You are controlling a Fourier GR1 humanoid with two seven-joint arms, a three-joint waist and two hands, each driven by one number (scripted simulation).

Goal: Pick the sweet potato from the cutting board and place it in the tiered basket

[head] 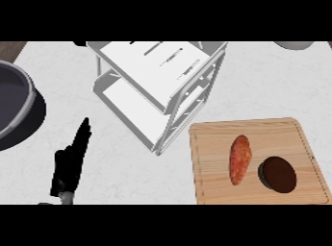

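An orange-red sweet potato (240, 159) lies lengthwise on the wooden cutting board (214, 139) at the lower right. The white two-tier basket (158, 79) stands tilted in the view at the top centre, just up and left of the board, and nothing shows on its shelves. My left hand (70, 166) shows at the lower left, open with straight fingers pointing up, well left of the board and touching nothing. My right hand does not show.
A dark round disc-like object (278, 174) lies on the board just right of the sweet potato. A large grey pot (5, 103) sits at the left edge. A white object (293, 44) peeks in at the top right.
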